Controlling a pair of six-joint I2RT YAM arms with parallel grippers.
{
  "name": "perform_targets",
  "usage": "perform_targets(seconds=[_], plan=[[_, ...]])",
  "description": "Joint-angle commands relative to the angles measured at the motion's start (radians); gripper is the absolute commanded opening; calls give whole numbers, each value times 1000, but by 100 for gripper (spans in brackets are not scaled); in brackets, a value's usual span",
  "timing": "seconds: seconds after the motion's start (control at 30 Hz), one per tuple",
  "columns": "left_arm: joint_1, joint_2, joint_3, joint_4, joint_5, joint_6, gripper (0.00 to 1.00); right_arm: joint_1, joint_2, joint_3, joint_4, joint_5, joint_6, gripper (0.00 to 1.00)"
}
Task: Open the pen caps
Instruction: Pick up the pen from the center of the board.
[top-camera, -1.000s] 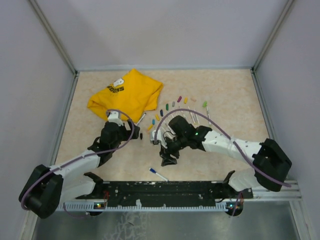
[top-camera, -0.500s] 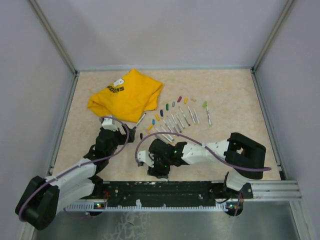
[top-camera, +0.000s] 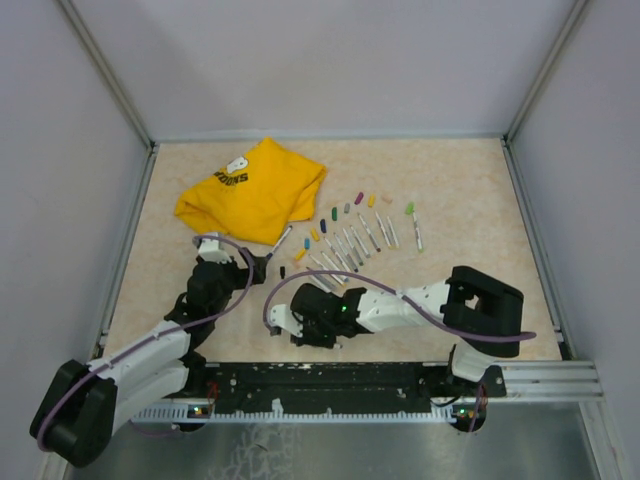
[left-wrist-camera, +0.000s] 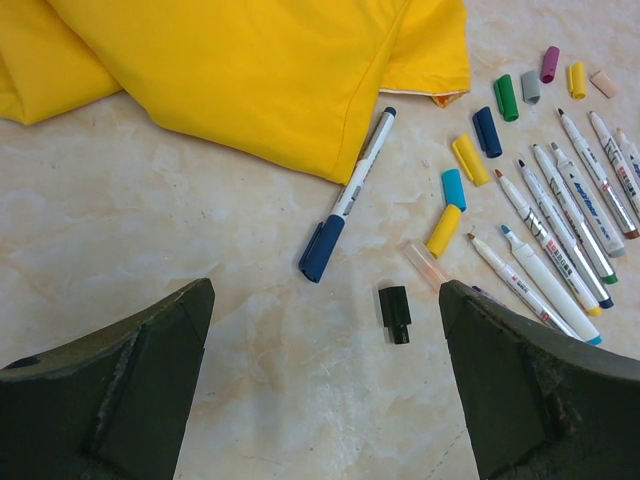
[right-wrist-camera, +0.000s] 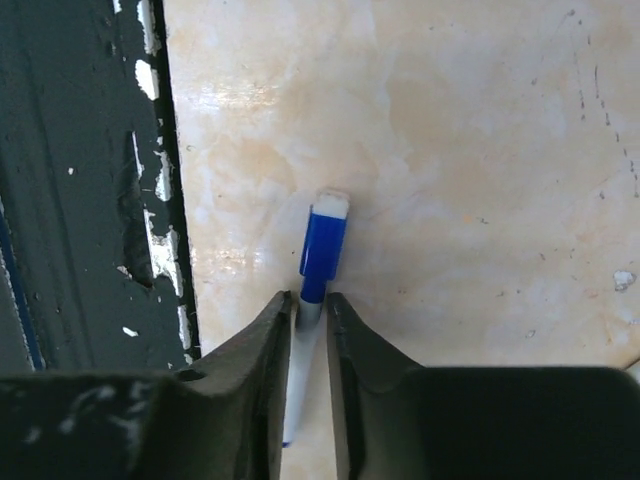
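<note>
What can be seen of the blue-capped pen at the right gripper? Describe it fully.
The pen is thin, plastic-looking, with a blue cap, white-tipped, still on a pale barrel. It lies flat on the beige table beside the dark rail. The right gripper pinches the barrel just behind the cap, with the rest showing between its fingers.

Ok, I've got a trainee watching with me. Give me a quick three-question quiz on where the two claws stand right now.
1. True or false: the left claw is wide open with nothing between its fingers.
2. What sits between the fingers of the right claw? A nothing; B the barrel of a blue-capped pen; C a screwdriver.
3. Fill in: the stubby cap lying loose on the table under the left claw is ____ in colour.

Key: 1 true; 2 B; 3 black.
</note>
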Motion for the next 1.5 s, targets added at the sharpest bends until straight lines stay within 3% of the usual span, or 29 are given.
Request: perform_targets(seconds=[0.0, 0.07, 0.2, 0.4, 0.53, 0.73, 0.8, 1.2, 1.47], plan=[[11, -12, -11, 31, 3, -9, 99, -21, 1, 41, -6, 33, -19, 12], [13, -12, -12, 33, 6, -10, 99, -46, -5, 39, -16, 30, -35, 4], [15, -9, -12, 34, 12, -10, 99, -94, -17, 39, -27, 52, -66, 4], [16, -12, -14, 36, 16, -10, 99, -123, -2, 43, -57, 85, -123, 27], [19, -19, -18, 36, 18, -12, 99, -123, 33, 51, -74, 88, -129, 27], [20, -43, -24, 36, 29, -7, 99, -123, 71, 73, -104, 70, -123, 0], [19, -60, -26, 36, 49, 2, 99, -127, 65, 75, -107, 57, -118, 0], [19, -233, -127, 290, 450, -61, 99, -303, -123, 58, -90, -197, -133, 0], [14, -127, -159, 585, 628, -211, 97, -504, -254, 49, -103, -462, -149, 0]])
